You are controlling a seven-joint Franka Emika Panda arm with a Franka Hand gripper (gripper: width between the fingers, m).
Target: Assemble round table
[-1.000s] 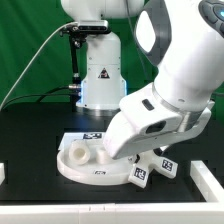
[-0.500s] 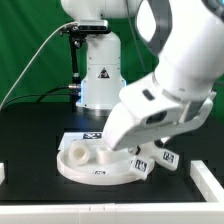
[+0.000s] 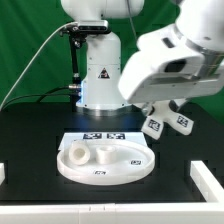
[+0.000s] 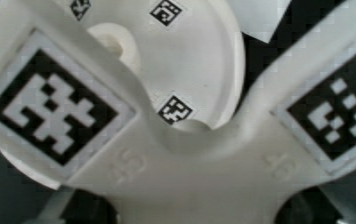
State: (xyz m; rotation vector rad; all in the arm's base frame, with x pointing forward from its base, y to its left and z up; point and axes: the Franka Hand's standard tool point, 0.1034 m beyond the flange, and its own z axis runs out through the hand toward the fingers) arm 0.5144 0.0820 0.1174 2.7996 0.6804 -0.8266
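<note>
Gripper (image 3: 163, 110) was closed narrowly on the cross-shaped foot (image 3: 157, 126), holding it in the air. The round disc (image 3: 125, 166) lay below, with the leg (image 3: 101, 153) apparently lying on its side on it. Step judged: carrying the foot. The next move requires centring it over the leg.

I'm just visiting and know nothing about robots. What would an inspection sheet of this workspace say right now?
Surface: black table top; a thin flat white marker board lies behind the disc.
Job's things: large white rimmed round plastic disc flat on the table; short white cylindrical leg on it; white cross-shaped foot with black-and-white tags, up in the air.
Clutter: white blocks at the table's front edges.
Grippers: pincer shut on the foot.
Cables: black cable running to the white robot base.
Surroundings: green backdrop.
</note>
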